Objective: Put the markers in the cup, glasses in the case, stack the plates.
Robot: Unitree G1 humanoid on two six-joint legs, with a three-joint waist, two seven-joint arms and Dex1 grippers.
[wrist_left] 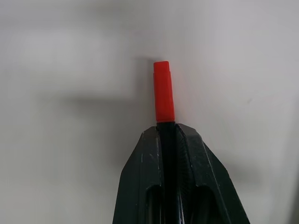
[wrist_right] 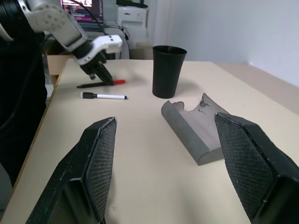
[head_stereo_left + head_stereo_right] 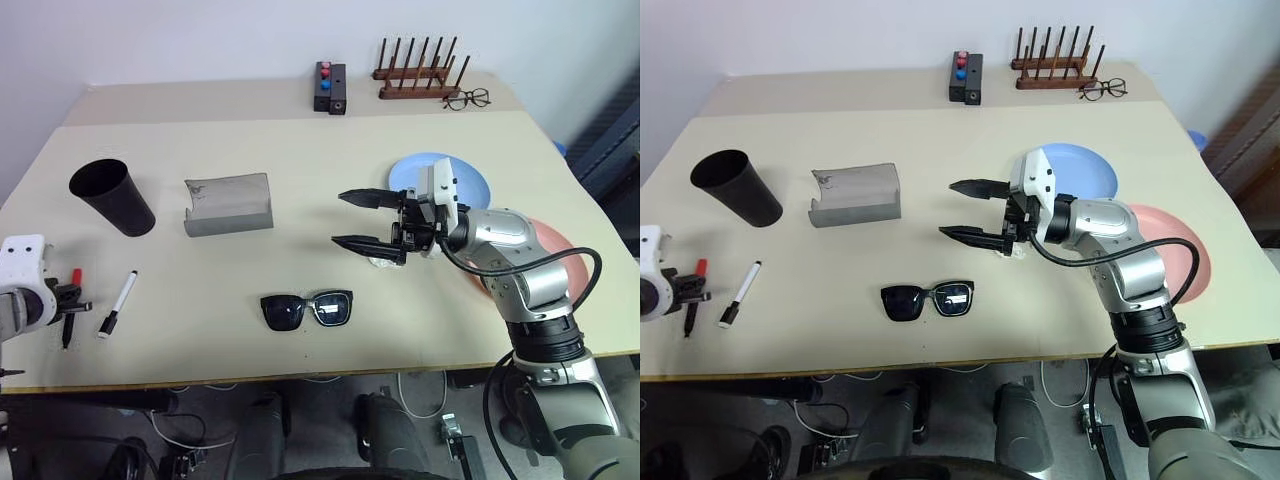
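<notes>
Since the left gripper (image 1: 167, 140) is clamped on the red-ended marker (image 1: 164, 91) w/ only the barrel near the red end pinched, it could pivot or slip on the way to the cup (image 3: 112, 196), and a slim marker may hit the rim and tip the cup over. Marker sits near the table edge, well apart from the cup on its near side; 2nd marker (image 3: 118, 303) lies just beside it. Right gripper (image 3: 362, 220) hangs spread wide, holding nothing, well off to the cup's side past the case (image 3: 229, 204). Count: 2 markers, 1 cup, 1 case, 1 sunglasses (image 3: 307, 309), 2 plates — blue (image 3: 474, 182), pink (image 3: 568, 250).
</notes>
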